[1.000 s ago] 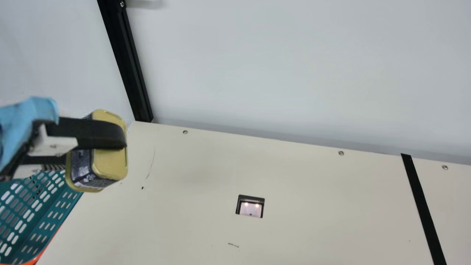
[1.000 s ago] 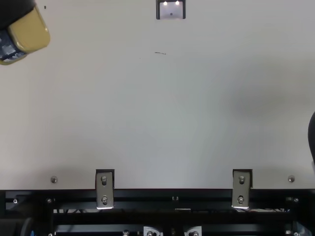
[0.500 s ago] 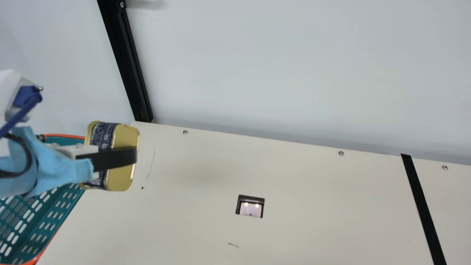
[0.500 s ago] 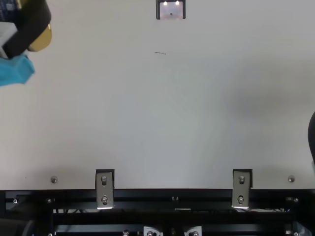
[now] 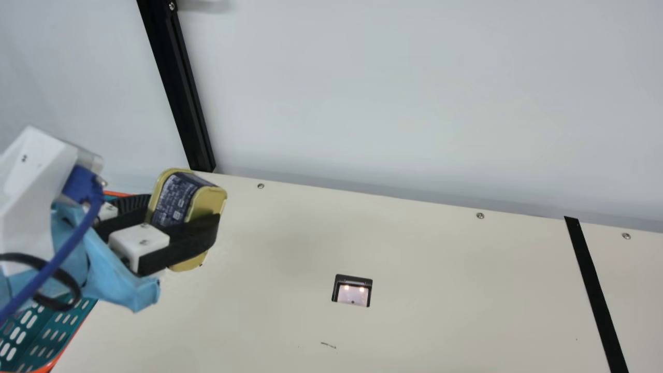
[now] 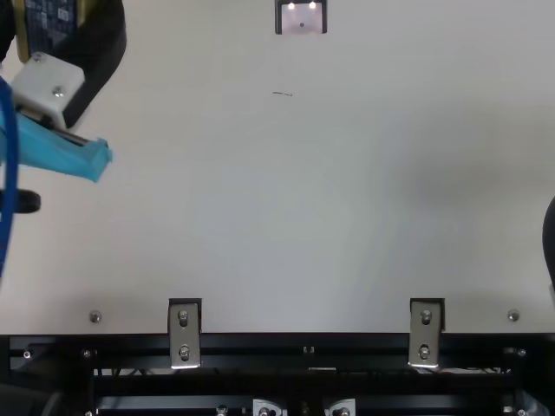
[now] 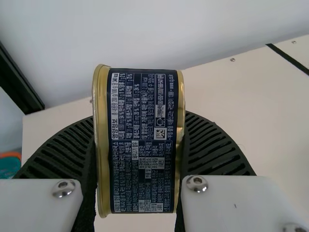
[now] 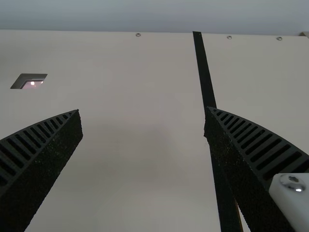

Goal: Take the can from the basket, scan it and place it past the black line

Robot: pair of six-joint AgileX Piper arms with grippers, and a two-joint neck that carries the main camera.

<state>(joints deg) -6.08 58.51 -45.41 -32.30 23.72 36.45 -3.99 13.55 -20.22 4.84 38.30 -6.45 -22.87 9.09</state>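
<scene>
One can, gripped between the fingers of my left pincer above the bench, has swung farther from the basket towards the scanner window, so I judge the pick done and scanning next.

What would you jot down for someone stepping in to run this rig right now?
Left gripper: jaws closed on the can, held up above the table.
Right gripper: jaws apart, nothing between them.
Where things are: can near the basket on the robot's left; scanner window set in the table; black line on the far side of that window from the basket.
Done: can is out of the basket.
Left, judging by where the can hangs: scan it at the window, then set it down past the black line.
</scene>
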